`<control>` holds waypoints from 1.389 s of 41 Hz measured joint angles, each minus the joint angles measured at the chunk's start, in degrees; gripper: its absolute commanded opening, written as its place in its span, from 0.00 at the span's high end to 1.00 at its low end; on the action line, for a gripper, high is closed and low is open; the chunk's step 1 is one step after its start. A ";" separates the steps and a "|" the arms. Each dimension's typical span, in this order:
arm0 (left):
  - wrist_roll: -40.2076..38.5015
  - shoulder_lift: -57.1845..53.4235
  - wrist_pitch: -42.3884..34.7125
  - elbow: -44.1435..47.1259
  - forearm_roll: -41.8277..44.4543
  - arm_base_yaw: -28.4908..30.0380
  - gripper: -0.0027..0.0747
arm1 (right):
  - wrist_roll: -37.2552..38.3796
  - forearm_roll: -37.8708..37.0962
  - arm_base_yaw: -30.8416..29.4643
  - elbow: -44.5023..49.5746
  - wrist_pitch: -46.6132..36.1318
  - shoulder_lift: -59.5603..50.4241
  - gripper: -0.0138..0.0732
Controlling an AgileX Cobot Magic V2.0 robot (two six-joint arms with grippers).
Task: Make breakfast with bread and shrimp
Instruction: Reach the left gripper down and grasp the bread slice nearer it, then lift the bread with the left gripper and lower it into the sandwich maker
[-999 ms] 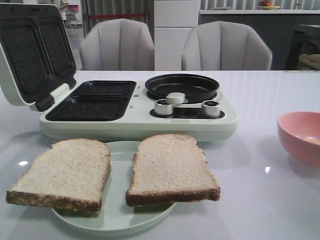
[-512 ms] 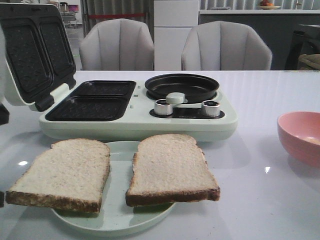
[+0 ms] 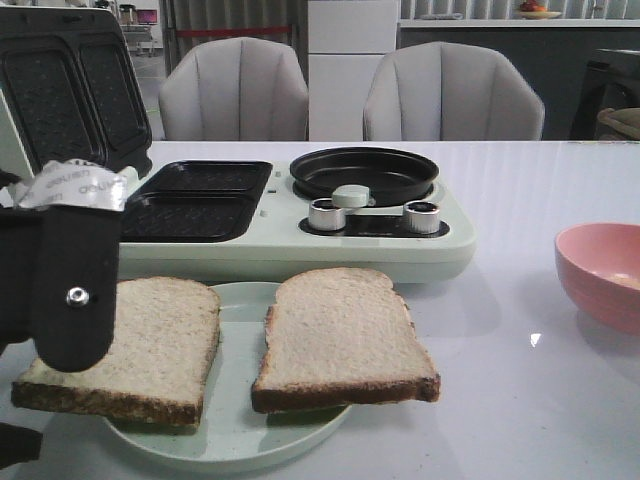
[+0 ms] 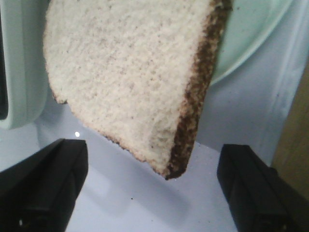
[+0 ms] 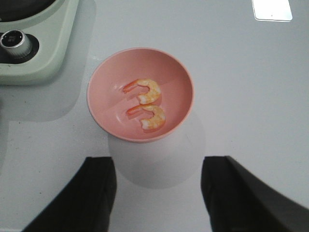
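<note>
Two bread slices [image 3: 230, 345] on pale green plate [image 3: 235, 440], left gripper [image 4: 152, 193] jaws released beside left slice's corner, right gripper [image 5: 157, 193] jaws released above pink bowl [image 5: 140, 94] holding two shrimp [image 5: 147, 104]

My left gripper [image 3: 40, 370] has come into the front view, where a second ago only the table edge showed and half a second ago just a dark sliver of me. It now hangs in front of the left bread slice [image 3: 150, 345], covering that slice's left edge and part of the sandwich maker's [image 3: 300, 235] raised lid.
</note>
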 measured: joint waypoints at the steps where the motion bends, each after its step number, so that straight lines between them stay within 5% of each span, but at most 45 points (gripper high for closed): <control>1: -0.59 0.37 0.00 0.00 1.11 0.00 0.22 | 0.00 0.00 0.00 0.00 0.00 0.00 0.26; 10: -2.92 4.64 -0.79 -0.21 6.85 0.00 0.27 | 0.00 0.00 0.00 0.00 0.00 0.00 0.26; 22: -3.01 6.09 -1.28 -0.21 7.50 0.00 0.66 | 0.00 0.00 0.00 0.00 0.00 0.00 0.26; 31: -3.13 6.09 -1.28 -0.29 7.60 0.00 0.84 | 0.00 0.00 0.00 0.00 0.00 0.00 0.26; 48: -3.13 0.04 5.06 -0.43 6.03 -4.21 0.84 | 0.00 0.00 0.00 0.00 0.00 0.00 0.26; 57: -3.13 -10.69 10.51 -0.43 13.41 -5.71 0.84 | 0.00 0.00 0.00 0.00 0.00 0.00 0.26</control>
